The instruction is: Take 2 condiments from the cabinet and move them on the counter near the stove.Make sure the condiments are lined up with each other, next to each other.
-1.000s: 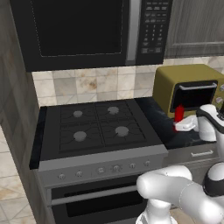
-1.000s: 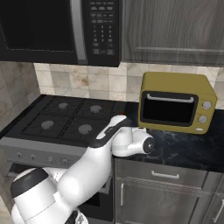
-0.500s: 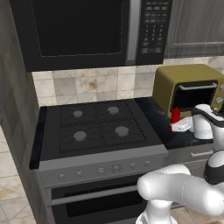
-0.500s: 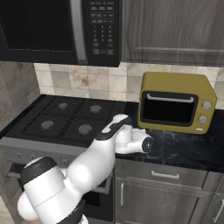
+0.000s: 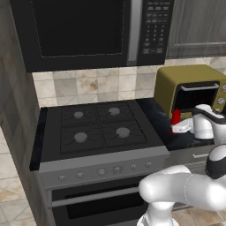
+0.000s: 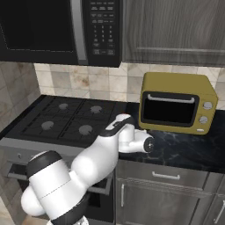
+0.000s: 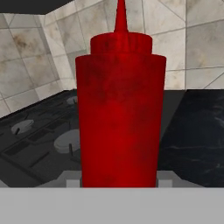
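The red squeeze bottle (image 7: 118, 118) stands upright between my fingers, its pointed cap up. My gripper (image 5: 179, 128) is shut on the red bottle (image 5: 176, 117) low over the black counter (image 5: 154, 114), between the stove (image 5: 97, 128) and the toaster oven. Whether the bottle's base touches the counter (image 6: 184, 149) I cannot tell. In the right base view my own hand (image 6: 134, 139) covers the bottle. The stove's burners (image 7: 39, 131) lie to the bottle's left in the hand view. The dark cabinet (image 6: 176, 26) hangs above with its door shut. The dark brown bottle is out of view.
An olive-yellow toaster oven (image 6: 176, 103) sits on the counter right behind my hand, close to the bottle. A black microwave (image 5: 88, 31) hangs over the stove. A tiled wall (image 5: 97, 86) backs the counter. Grey drawers (image 6: 167, 193) lie below.
My hand has carried the red bottle a little left toward the stove and slightly down over the last second; it has barely moved in the last half second.
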{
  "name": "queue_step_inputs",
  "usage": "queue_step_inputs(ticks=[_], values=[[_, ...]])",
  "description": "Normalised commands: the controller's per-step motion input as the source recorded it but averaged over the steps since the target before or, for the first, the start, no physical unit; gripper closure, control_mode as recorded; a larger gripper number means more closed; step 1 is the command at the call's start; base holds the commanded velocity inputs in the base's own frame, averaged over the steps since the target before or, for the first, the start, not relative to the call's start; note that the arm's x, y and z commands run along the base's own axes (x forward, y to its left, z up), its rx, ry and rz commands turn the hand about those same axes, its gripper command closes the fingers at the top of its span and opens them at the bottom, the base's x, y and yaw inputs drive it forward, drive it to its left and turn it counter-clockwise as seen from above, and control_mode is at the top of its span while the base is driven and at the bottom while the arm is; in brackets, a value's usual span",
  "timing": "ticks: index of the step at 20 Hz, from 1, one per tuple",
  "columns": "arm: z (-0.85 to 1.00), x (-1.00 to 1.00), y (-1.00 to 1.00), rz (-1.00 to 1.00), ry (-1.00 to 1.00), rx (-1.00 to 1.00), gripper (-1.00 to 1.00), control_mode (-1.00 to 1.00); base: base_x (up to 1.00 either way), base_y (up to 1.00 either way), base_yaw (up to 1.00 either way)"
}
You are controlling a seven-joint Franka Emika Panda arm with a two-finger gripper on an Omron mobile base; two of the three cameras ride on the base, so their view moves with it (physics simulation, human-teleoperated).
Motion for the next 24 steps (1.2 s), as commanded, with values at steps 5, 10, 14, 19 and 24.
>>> queue_step_inputs(ticks=[5, 10, 14, 19, 24], values=[[-0.16, 0.14, 0.00, 0.00, -0.04, 0.00, 1.00, -1.00, 0.00, 0.00, 0.00], [-0.15, 0.14, 0.00, 0.00, -0.05, 0.00, 1.00, -1.00, 0.00, 0.00, 0.00], [-0.13, 0.14, 0.00, 0.00, -0.02, 0.00, 1.00, -1.00, 0.00, 0.00, 0.00], [-0.09, 0.13, -0.01, 0.00, 0.00, 0.00, 1.00, -1.00, 0.00, 0.00, 0.00], [-0.13, 0.09, -0.05, 0.00, -0.06, 0.00, 1.00, -1.00, 0.00, 0.00, 0.00]])
